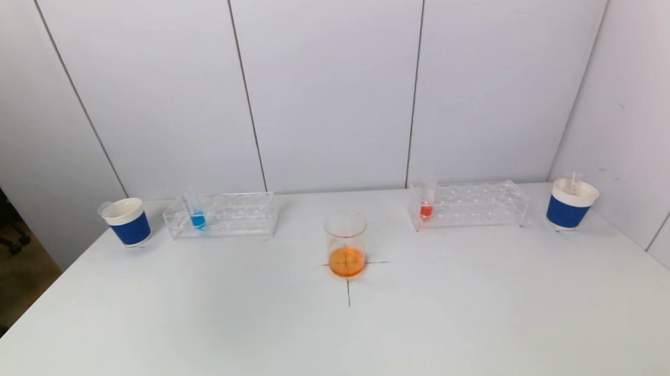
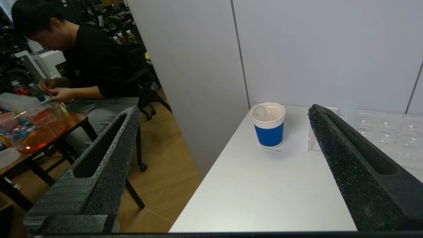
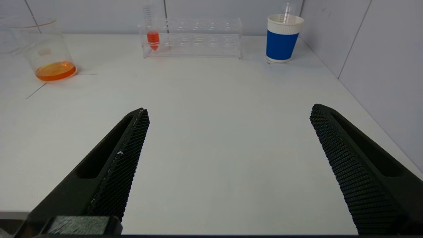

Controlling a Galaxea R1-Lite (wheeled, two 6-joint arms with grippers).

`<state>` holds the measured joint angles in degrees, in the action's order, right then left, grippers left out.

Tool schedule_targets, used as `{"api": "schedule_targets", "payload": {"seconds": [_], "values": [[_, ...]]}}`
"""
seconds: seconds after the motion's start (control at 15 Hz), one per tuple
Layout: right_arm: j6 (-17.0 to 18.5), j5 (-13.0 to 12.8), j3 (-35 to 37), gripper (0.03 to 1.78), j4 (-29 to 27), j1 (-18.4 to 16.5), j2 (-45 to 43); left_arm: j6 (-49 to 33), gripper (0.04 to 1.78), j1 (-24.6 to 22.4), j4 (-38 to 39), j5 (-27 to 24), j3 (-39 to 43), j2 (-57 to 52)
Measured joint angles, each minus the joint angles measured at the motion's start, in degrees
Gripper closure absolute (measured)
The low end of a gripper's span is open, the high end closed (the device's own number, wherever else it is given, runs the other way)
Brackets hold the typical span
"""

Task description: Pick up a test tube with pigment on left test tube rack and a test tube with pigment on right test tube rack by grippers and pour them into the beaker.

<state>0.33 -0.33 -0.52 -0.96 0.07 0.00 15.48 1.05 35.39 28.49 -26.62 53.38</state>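
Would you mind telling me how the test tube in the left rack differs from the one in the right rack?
The left tube holds blue liquid; the right tube holds red-orange liquid. The left tube tilts a little in the left rack; the right tube stands about upright in the right rack. Shared: both are clear, filled only near the bottom, sit toward the left end of a clear rack, and are still unpicked.
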Motion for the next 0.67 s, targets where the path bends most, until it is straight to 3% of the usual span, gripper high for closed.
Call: {"api": "schedule_targets", "payload": {"seconds": [0.33, 0.67], "values": [[0.0, 0.0, 0.0, 0.04, 0.0, 0.0, 0.0, 0.7, 0.04, 0.0, -9.0, -1.0, 6.9, -15.9], [0.0, 0.0, 0.0, 0.04, 0.0, 0.0, 0.0, -2.9, 0.05, 0.1, -26.0, -12.3, 11.6, -33.4]]}}
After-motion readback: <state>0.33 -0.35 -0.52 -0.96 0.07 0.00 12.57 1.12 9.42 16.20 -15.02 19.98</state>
